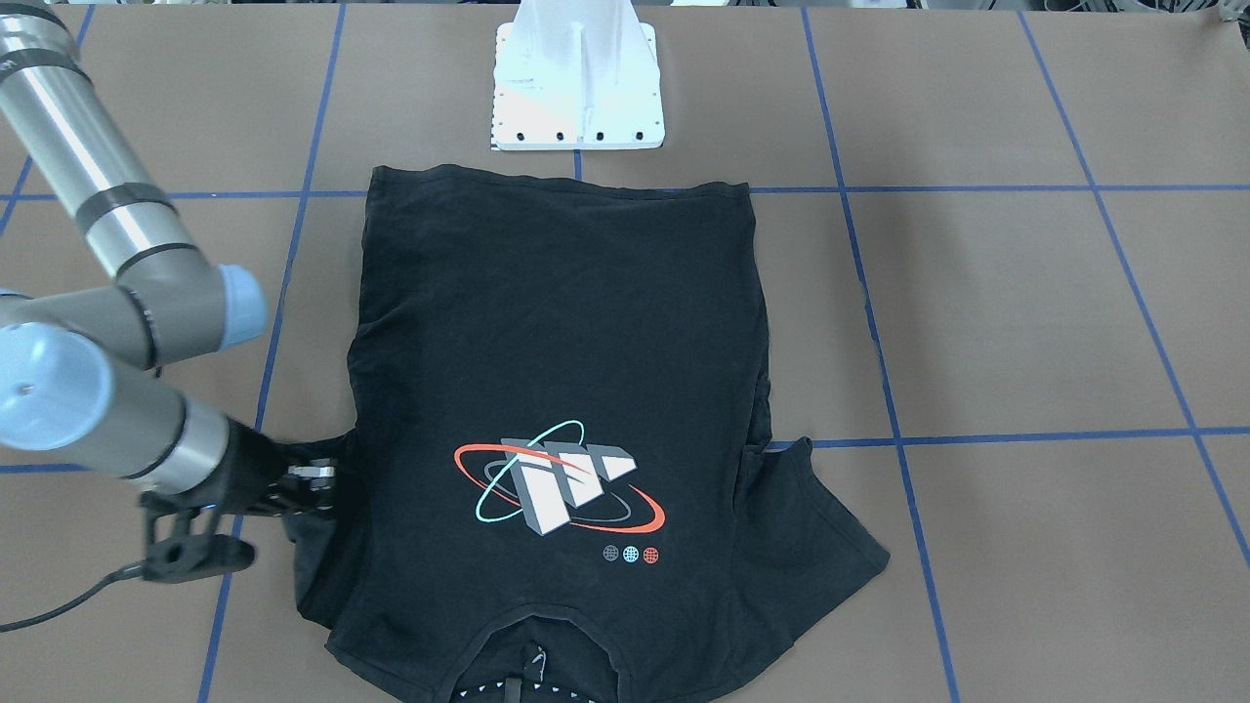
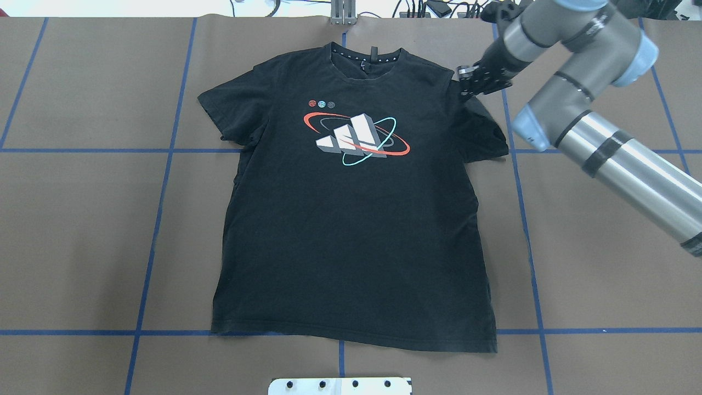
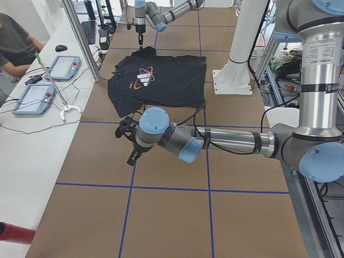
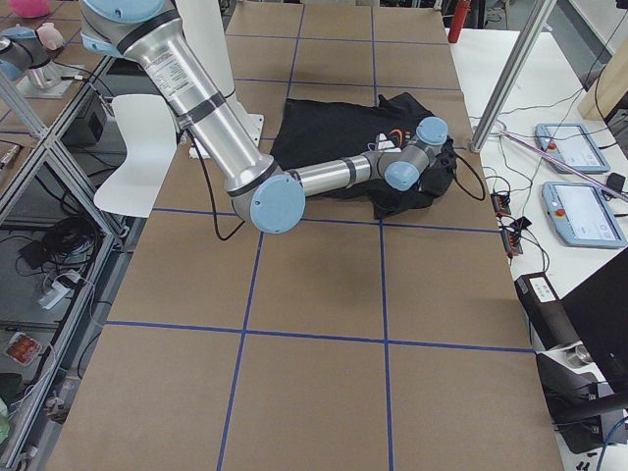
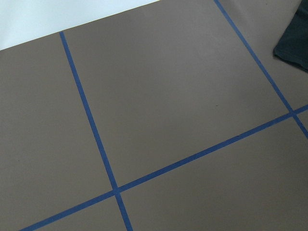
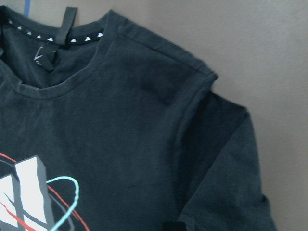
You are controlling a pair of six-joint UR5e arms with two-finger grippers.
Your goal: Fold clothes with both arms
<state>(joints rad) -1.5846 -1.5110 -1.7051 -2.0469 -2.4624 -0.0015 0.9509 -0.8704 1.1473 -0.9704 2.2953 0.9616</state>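
Front-facing view: the T-shirt (image 1: 566, 322) is being kept spread flat on the surface (image 1: 1025, 322), graphic side up. Its collar is at the bottom edge and its hem is toward the white pedestal base (image 1: 578, 88). The right arm (image 1: 117, 234) is being held in from the left edge, with its jaws against the sleeve at lower left. They are closed.

Overhead view: the right arm (image 2: 630, 164) is being held in from the right edge, jaws at the shoulder seam, upper right. Judgement: the sleeve is being taken as the grip point so that side can be folded inward. The sleeve is already being folded inward.

Left-side view: the left arm (image 3: 231, 142) is being held high over bare surface, near the T-shirt's (image 3: 156, 80) closest edge but apart from it. Its jaws cannot be judged here.

Right-side view: the right arm (image 4: 334, 175) is being stretched across the T-shirt (image 4: 324, 128) to its near shoulder.

Left wrist view: mostly bare surface (image 5: 168, 96) is being shown, with one T-shirt (image 5: 294, 41) corner at upper right. This fits an arm waiting off the cloth.

Right wrist view: the collar, seam and sleeve of the T-shirt (image 6: 120, 120) are filling the frame. The jaws are not being shown clearly.
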